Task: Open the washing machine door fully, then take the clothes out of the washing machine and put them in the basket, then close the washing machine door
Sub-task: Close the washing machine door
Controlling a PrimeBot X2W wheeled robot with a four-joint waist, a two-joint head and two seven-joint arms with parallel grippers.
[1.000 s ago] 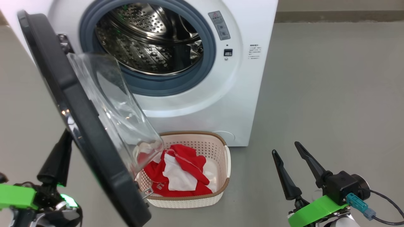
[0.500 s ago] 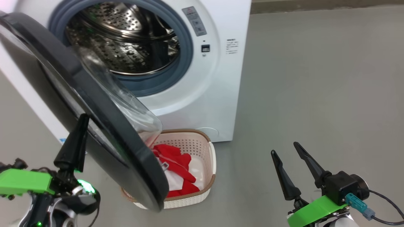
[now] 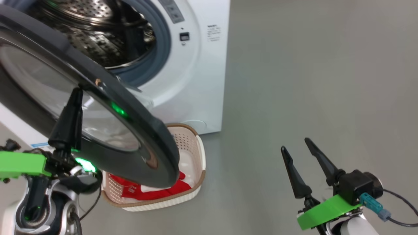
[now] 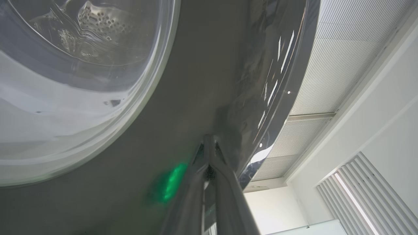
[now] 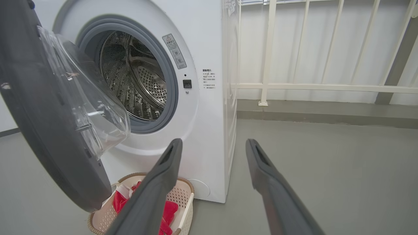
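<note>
Now the left gripper (image 3: 77, 94), fingers pinched together, touches the black rim of the half-open washing machine door (image 3: 137, 114). The right gripper (image 3: 295, 144) hangs spread over the floor, and red clothes (image 3: 163, 191) lie in the basket (image 3: 192, 143).

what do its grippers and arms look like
Left gripper and right gripper: long tapered dark fingers on bright green brackets. The right carries a black block with teal plug and black cable; a green light glows by the left.
</note>
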